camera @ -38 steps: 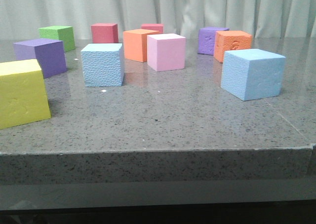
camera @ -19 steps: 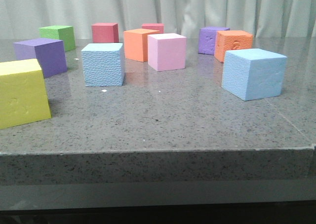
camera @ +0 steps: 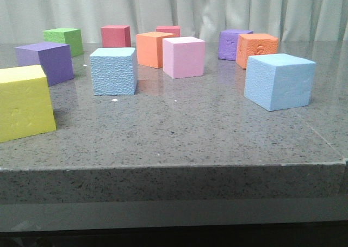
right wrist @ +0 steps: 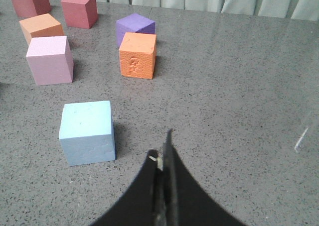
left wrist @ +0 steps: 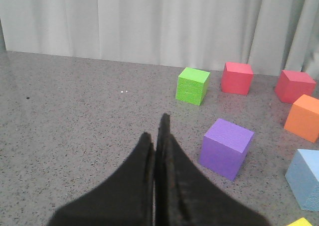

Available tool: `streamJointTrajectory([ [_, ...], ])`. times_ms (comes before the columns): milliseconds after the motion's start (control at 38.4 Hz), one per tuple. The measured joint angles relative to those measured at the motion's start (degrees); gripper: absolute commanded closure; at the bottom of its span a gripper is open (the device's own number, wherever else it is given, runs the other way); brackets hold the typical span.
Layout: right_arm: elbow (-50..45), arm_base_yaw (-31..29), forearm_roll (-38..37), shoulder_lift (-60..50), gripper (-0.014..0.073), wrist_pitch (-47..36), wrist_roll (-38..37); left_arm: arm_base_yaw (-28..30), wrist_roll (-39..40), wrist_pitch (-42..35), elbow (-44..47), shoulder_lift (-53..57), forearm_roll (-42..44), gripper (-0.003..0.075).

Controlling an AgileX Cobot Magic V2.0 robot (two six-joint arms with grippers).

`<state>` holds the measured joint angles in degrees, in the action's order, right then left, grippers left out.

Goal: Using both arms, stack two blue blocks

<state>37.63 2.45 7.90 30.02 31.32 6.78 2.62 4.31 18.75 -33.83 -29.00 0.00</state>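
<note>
— Sky-blue foam is seen twice on the grey speckled stone table (camera: 179,127): where are the cubes placed?

— The pebbled light-blue foam cube (camera: 113,70) is found at about ten o'clock from the table's middle, just beside the purple foam cube (camera: 45,61). The smoother light-blue foam cube (camera: 279,80) is set at three o'clock, well apart from it, with the pink foam cube (camera: 184,56) between and behind.

— And the claws?

— The left black gripper (left wrist: 155,136) is pressed closed, nothing held. The right black gripper (right wrist: 163,154) is likewise closed and empty, near the smoother cube.
</note>
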Motion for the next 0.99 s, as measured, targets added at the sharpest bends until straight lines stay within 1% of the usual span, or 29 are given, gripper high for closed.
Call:
streamJointTrajectory([
  [26, 0.0, 0.0, 0.0, 0.0, 0.0522, 0.0, 0.0, 0.0, 0.0, 0.0, 0.0, 0.0, 0.0, 0.0608],
  [52, 0.0, 0.0, 0.0, 0.0, 0.0456, 0.0, 0.0, 0.0, 0.0, 0.0, 0.0, 0.0, 0.0, 0.0531],
  [130, 0.0, 0.0, -0.1, 0.0, 0.0237, 0.0, 0.0, 0.0, 0.0, 0.0, 0.0, 0.0, 0.0, 0.0238],
  [156, 0.0, 0.0, 0.0, 0.0, 0.0154, 0.0, 0.0, 0.0, 0.0, 0.0, 0.0, 0.0, 0.0, 0.0153],
  [182, 0.0, 0.0, 0.0, 0.0, 0.0080, 0.0, 0.0, 0.0, 0.0, 0.0, 0.0, 0.0, 0.0, 0.0099],
  [208, 0.0, 0.0, 0.0, 0.0, 0.0029, 0.0, 0.0, 0.0, 0.0, 0.0, 0.0, 0.0, 0.0, 0.0049],
  [234, 0.0, 0.0, 0.0, 0.0, -0.0022, 0.0, 0.0, 0.0, 0.0, 0.0, 0.0, 0.0, 0.0, 0.0020],
  [260, 0.0, 0.0, 0.0, 0.0, -0.0062, 0.0, 0.0, 0.0, 0.0, 0.0, 0.0, 0.0, 0.0, 0.0017],
  [286, 0.0, 0.0, 0.0, 0.0, -0.0072, -0.1, 0.0, 0.0, 0.0, 0.0, 0.0, 0.0, 0.0, 0.0027],
  [338, 0.0, 0.0, 0.0, 0.0, -0.0061, -1.0, 0.0, 0.0, 0.0, 0.0, 0.0, 0.0, 0.0, 0.0045],
  [442, 0.0, 0.0, 0.0, 1.0, -0.0059, -3.0, 0.0, 0.0, 0.0, 0.0, 0.0, 0.0, 0.0, 0.0048],
  [521, 0.3, 0.0, 0.0, 3.8, -0.0059, -3.6, 0.0, 0.0, 0.0, 0.0, 0.0, 0.0, 0.0, 0.0048],
  [599, 1.7, 0.0, 0.8, 8.8, -0.0059, -3.8, 0.0, 0.0, 0.0, 0.0, 0.0, 0.0, 0.0, 0.0048],
  [755, 6.7, 0.0, 5.6, 21.7, -0.0059, -3.8, 0.0, 0.0, 0.0, 0.0, 0.0, 0.0, 0.0, 0.0048],
  [807, 8.6, 0.9, 6.0, 26.0, -0.0059, -3.3, 0.0, 0.0, 0.0, 0.0, 0.0, 0.0, 0.0, 0.0048],
  [989, 15.9, 8.1, 6.4, 39.0, -0.0059, -1.5, 0.0, 0.0, 0.0, 0.0, 0.0, 0.0, 0.0, 0.0048],
])
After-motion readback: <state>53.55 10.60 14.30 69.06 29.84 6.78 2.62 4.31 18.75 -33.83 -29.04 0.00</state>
